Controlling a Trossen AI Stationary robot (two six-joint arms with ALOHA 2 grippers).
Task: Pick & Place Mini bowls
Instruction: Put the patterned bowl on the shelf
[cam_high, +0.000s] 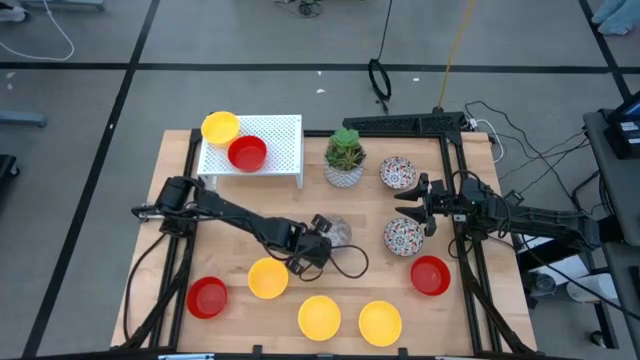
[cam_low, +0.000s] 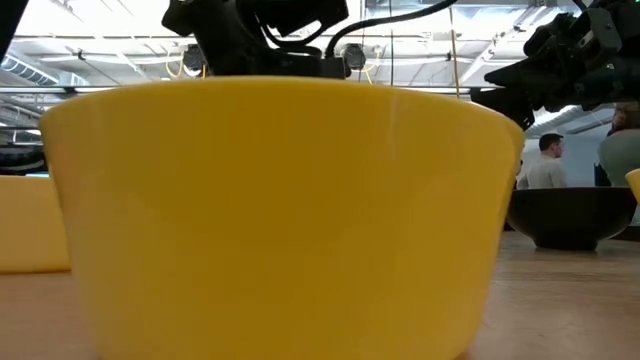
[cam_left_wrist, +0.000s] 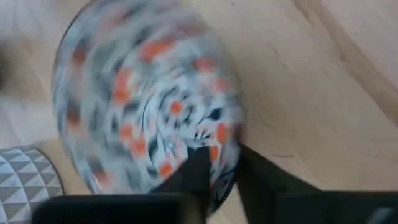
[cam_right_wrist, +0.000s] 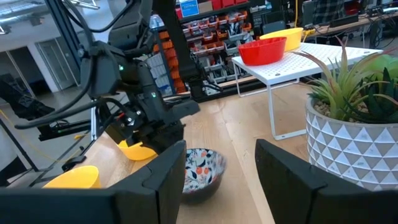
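Left arm pinching a patterned mini bowl

On the light wooden table (cam_high: 480, 300), near the white perforated rack (cam_high: 275, 135) holding one yellow and one red bowl, the left gripper (cam_high: 322, 232) clamps the rim of the white floral mini bowl (cam_left_wrist: 149, 99); next, probably releasing it on the table. The right gripper (cam_high: 417, 207) waits spread open between two floral bowls.

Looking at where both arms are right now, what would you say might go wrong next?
The left pincer is shut on only the rim of a floral bowl, so the bowl may tilt or slip out. The plant pot stands close by, and a swing toward the white rack could knock it. The right pincer, open between two other floral bowls, might bump them.
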